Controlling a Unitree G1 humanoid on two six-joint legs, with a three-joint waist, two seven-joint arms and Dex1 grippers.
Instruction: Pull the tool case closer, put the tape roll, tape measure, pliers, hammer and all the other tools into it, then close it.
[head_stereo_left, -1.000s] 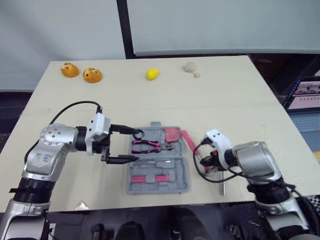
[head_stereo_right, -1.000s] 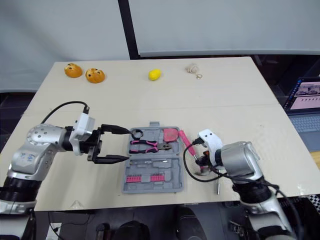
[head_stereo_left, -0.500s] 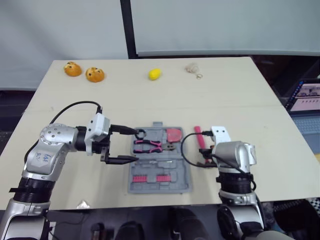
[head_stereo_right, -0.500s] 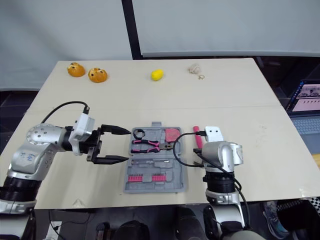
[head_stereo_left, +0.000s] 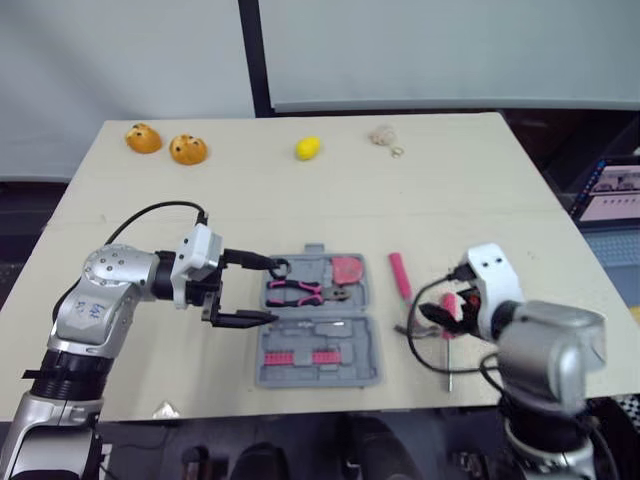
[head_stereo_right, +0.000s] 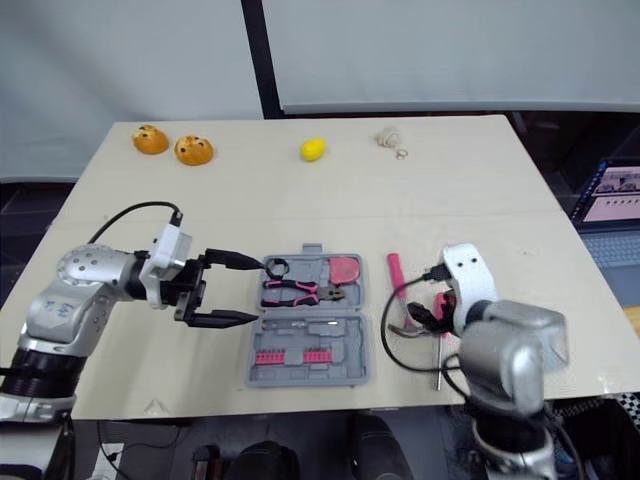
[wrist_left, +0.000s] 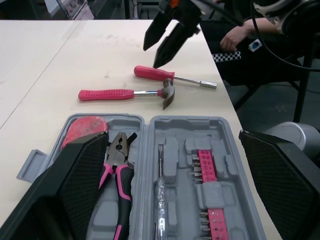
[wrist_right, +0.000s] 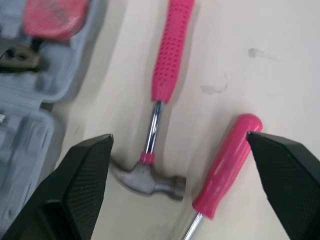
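Note:
The grey tool case (head_stereo_left: 318, 320) lies open near the table's front, holding pink-handled pliers (head_stereo_left: 292, 292), a pink tape measure (head_stereo_left: 346, 268) and a row of pink bits (head_stereo_left: 300, 357). My left gripper (head_stereo_left: 268, 291) stands open at the case's left edge, one finger on either side of the hinge line. Right of the case a pink-handled hammer (wrist_right: 160, 100) and a pink-handled screwdriver (wrist_right: 225, 165) lie side by side on the table. My right gripper (head_stereo_right: 425, 315) hovers open just above them, holding nothing.
Two orange buns (head_stereo_left: 143, 138) (head_stereo_left: 187, 149), a lemon (head_stereo_left: 307, 148) and a small beige object (head_stereo_left: 381, 134) sit along the table's far edge. A laptop (head_stereo_left: 610, 190) stands off the table's right side. The table's front edge runs just below the case.
My right gripper has opened, and the hammer now lies free on the table, farther right of the case than before. The right arm has swung. The left arm is still.

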